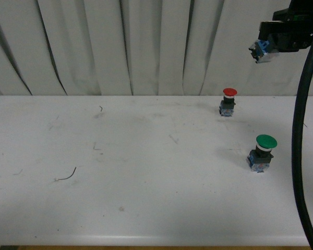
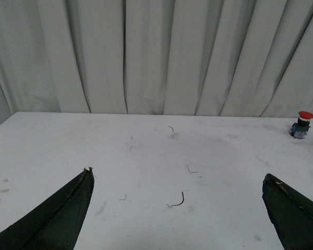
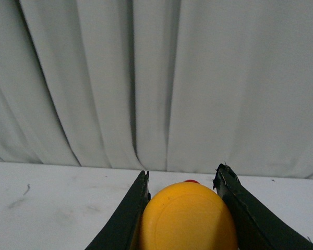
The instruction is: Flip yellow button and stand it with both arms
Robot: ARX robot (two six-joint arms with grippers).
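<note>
There were three buttons: one red button (image 1: 229, 92) and one green button (image 1: 266, 141) on the table (image 1: 146, 198), one yellow button (image 3: 188, 219) above it. Two grippers showed: left gripper (image 2: 178, 173) and right gripper (image 3: 183, 171).

wide-spread left gripper (image 2: 177, 173) over table (image 2: 52, 140)

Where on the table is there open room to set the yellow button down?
The table lies bare across left and middle, curtain to near edge, save a few wire scraps. Crowded on the right: red button, green button, hanging cable.
</note>
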